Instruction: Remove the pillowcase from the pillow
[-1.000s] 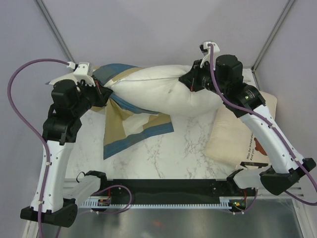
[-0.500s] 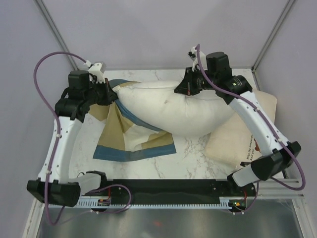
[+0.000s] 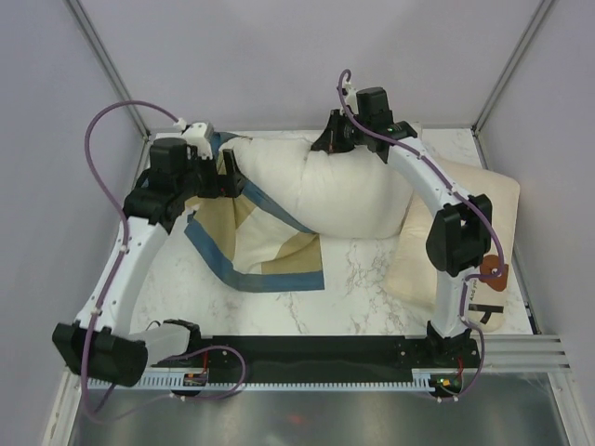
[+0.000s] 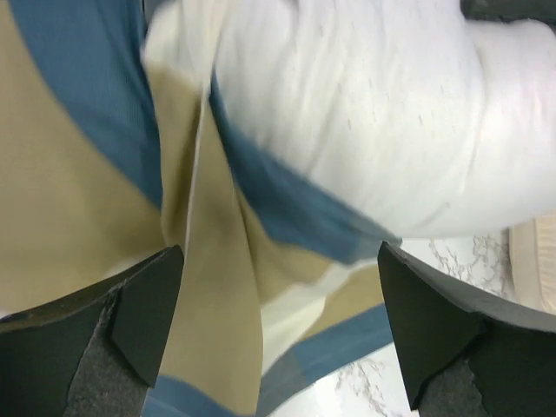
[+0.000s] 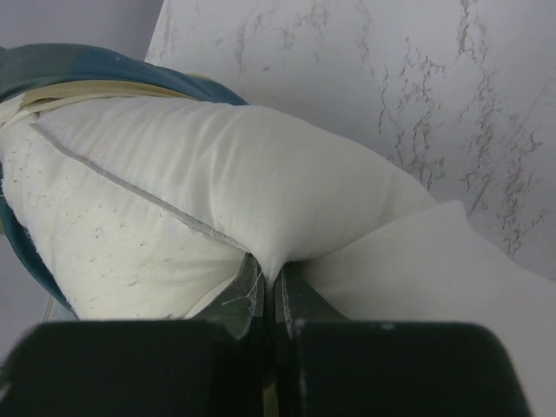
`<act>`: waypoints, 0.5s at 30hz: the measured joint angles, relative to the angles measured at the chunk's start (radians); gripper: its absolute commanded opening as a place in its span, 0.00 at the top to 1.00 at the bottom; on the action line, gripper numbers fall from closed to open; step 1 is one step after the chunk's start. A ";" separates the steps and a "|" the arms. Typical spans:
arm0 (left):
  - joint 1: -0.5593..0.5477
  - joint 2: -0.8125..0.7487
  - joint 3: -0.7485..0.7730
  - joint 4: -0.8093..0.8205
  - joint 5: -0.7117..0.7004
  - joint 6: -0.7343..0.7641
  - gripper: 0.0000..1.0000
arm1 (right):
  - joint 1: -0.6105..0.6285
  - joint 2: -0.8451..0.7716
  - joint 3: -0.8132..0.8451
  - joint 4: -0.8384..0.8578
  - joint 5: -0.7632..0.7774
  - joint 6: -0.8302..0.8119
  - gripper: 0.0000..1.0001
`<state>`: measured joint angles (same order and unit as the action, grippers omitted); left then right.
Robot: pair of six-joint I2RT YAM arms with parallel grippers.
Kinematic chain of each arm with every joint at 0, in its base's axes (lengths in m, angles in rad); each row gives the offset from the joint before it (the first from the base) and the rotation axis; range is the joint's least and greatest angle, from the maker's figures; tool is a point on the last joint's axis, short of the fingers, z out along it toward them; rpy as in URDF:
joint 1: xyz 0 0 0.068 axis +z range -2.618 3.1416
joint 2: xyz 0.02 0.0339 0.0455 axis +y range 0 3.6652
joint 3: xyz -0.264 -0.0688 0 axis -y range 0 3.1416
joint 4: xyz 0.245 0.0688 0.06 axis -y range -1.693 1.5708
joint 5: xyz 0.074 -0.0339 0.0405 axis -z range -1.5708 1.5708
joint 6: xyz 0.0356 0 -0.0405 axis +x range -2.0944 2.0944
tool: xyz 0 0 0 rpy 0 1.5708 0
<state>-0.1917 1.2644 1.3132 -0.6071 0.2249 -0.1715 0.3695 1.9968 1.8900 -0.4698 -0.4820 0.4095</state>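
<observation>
No legible text in view

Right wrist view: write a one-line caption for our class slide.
Right gripper pinches the off-white pillow at its edge, the blue-and-tan pillowcase bunched at its far end, marble table behind.

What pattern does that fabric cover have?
The pillowcase has large steel blue, tan and cream blocks; the top external view shows it best.

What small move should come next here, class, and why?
Probably close the open left gripper on the pillowcase beneath it: one end of the pillow looks tucked inside its blue edge, while the right gripper pinches the pillow's seam.
</observation>
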 measured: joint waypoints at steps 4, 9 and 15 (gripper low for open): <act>-0.031 -0.175 -0.151 0.031 -0.053 -0.049 0.00 | -0.002 0.012 -0.001 0.055 0.030 0.043 1.00; -0.167 -0.166 -0.253 0.070 -0.156 -0.126 0.00 | -0.001 0.002 -0.081 0.154 0.048 0.077 1.00; -0.268 -0.073 -0.307 0.143 -0.248 -0.209 0.00 | 0.013 -0.082 -0.198 0.218 0.071 0.089 1.00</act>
<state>-0.4595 1.1912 1.0065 -0.4637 -0.0227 -0.3809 0.3828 1.9152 1.6917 -0.2520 -0.4110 0.4988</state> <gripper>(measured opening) 0.995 0.033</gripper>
